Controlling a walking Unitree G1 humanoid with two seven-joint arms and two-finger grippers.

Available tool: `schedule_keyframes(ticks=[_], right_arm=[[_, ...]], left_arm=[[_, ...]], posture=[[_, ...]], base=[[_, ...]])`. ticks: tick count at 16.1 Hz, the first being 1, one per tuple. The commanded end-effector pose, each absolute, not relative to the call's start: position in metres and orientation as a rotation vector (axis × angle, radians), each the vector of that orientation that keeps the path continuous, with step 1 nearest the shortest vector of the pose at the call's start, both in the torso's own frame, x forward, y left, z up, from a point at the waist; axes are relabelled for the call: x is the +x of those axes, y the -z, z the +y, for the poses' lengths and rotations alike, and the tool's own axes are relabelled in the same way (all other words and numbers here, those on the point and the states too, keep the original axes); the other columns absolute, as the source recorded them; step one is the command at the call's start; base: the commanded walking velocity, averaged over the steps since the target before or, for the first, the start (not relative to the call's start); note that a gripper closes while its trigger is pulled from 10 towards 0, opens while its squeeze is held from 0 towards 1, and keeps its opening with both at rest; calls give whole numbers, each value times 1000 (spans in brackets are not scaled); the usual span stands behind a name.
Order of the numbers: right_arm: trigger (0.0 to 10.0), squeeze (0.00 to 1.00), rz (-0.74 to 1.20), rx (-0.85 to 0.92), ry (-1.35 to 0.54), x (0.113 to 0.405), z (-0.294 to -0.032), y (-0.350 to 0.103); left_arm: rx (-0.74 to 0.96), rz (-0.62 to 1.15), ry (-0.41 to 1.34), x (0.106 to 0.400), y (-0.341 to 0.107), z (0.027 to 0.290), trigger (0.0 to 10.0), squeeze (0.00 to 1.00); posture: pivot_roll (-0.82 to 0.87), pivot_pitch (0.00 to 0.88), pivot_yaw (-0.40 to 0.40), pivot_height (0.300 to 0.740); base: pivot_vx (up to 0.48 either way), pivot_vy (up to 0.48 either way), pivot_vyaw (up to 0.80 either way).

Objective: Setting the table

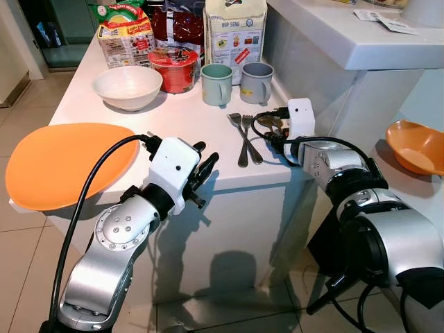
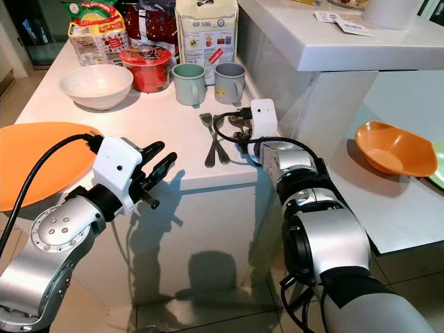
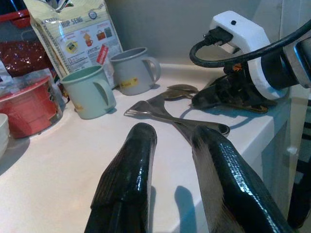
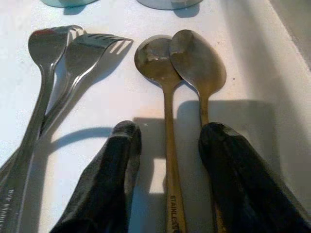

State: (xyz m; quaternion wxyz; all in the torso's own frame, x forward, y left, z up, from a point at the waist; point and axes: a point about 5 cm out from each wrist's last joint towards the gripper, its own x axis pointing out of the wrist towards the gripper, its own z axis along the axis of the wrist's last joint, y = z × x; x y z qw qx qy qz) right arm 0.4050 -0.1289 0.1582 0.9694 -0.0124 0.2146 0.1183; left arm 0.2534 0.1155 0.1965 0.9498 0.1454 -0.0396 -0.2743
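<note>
Left arm: nearest the head camera, raised at the front edge of the white counter [image 1: 173, 104]; the left gripper [image 1: 202, 168] hangs just off that edge with its two black fingers parted and nothing between them, apparently parked there to stay clear of the work.
Right gripper: the right gripper [image 4: 167, 160] is low over the counter's right end, fingers spread, one on each side of a spoon handle; released, not yet closed on anything.
Spoons: two spoons [image 4: 182, 63] lie side by side, bowls touching, handles running back toward the fingers. The left spoon's handle sits in the gap; the right spoon's handle passes under or against the right finger, so a closing pinch may catch both.
Forks: two forks [image 1: 244, 135] lie just left of the spoons, crossed at the handles, tines pointing toward the mugs.
Mugs: a green mug [image 1: 216, 84] and a grey mug [image 1: 256, 82] stand side by side behind the cutlery, handles turned right.
Plate and bowl: an orange plate [image 1: 66, 163] overhangs the counter's left front corner, a likely place setting; a white bowl [image 1: 127, 87] sits behind it.
Groceries: a red tub [image 1: 173, 68] and bags stand along the back edge, out of the way.
Orange bowl: an orange bowl [image 1: 416, 147] rests on the lower surface to the right, well apart.
Step in hand: judged as picking up a spoon, the cutlery still grouped together and not yet laid by the plate.
</note>
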Motion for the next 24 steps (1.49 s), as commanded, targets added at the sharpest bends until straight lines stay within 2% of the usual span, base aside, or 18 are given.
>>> schedule_keyframes(ticks=[1,15,20,24], right_arm=[[0,0,459,-41,-236,405,-132,-159],[0,0,444,-50,-206,408,-138,-165],[0,0,320,-4,-143,416,-148,-189],[0,0,237,29,-194,420,-142,-207]], left_arm=[[306,-90,585,251,-200,112,10000,0],[308,-102,572,253,-201,112,10000,0],[298,-128,538,257,-206,114,10000,0],[297,-133,534,259,-207,114,10000,0]], posture=[[62,15,-35,740],[62,9,-38,740],[61,2,-38,740],[59,0,-30,740]], base=[[0,0,0],[0,0,0],[0,0,0],[0,0,0]])
